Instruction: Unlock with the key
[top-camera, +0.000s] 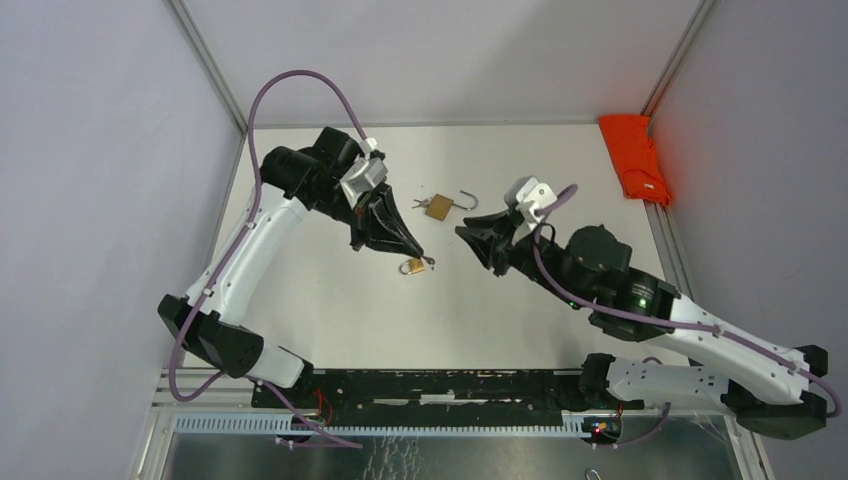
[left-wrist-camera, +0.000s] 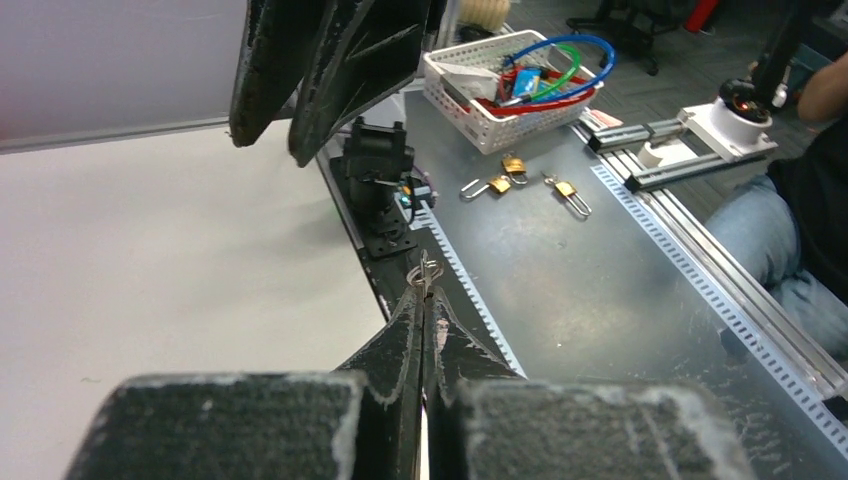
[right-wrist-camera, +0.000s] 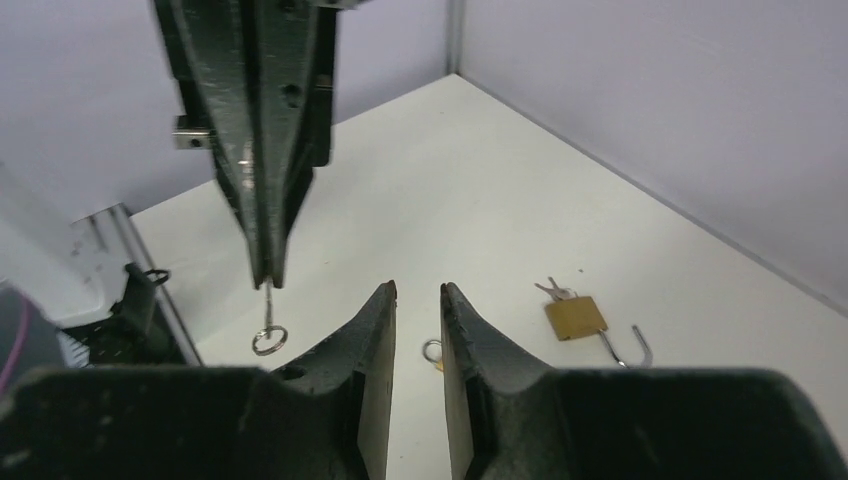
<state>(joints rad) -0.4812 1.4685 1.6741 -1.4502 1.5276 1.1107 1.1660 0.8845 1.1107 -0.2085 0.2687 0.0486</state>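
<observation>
- Top external view: the left gripper (top-camera: 418, 250) points level and toward the right near the middle of the white table (top-camera: 330, 320). Its fingers are pressed together on a key (right-wrist-camera: 267, 310).
- The key is a thin, silvery metal strip. In the right wrist view it sticks straight out from the level left fingertips, above the table, with a round wire ring (right-wrist-camera: 268, 340) dangling at its outer end.
- In the left wrist view only the ring end shows past the clamped pads; the blade is hidden between them.
- A small padlock (top-camera: 410, 267) with a brass body lies on the table just beneath the left fingertips. Whether its shackle is latched is too small to tell.
- An open padlock (top-camera: 438, 207), also brass, lies farther back. Its shackle (top-camera: 467, 199) is swung out to the right and spare keys (top-camera: 420, 204) lie at its left side.
- The right gripper (top-camera: 466, 233) sits just right of the small padlock, pointing left. Its fingers are parted by a narrow gap and grip nothing.
- A red object (top-camera: 635, 160) lies at the far right edge.
</observation>
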